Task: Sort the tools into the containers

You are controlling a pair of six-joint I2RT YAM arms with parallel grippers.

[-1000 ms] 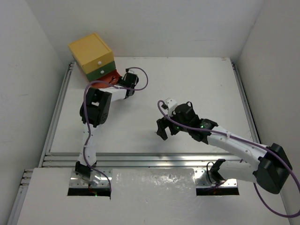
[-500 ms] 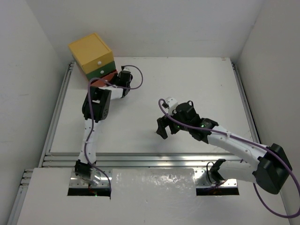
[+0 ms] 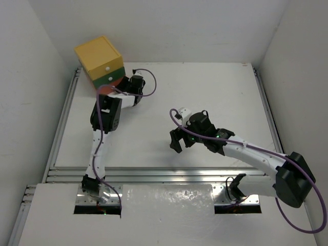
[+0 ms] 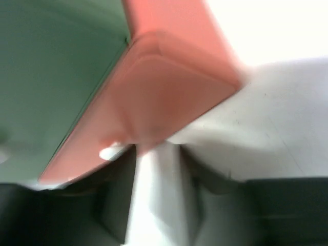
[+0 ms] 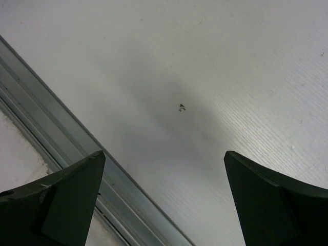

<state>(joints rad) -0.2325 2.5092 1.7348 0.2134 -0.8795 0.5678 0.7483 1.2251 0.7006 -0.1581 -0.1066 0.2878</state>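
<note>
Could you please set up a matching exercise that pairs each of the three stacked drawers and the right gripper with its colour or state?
Column one:
1. top drawer
2. middle drawer
3. bottom drawer
4. right gripper

Column two:
A. orange-red
B. open, holding nothing
C. yellow
D. green

Right pairs: 1-C, 2-D, 3-A, 4-B.

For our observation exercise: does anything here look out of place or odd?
The orange-red drawer is pushed in under the green drawer, so the stack is about flush; the left pincer is right at it. No tools show on the table. The right pincer hangs open over bare table.
</note>
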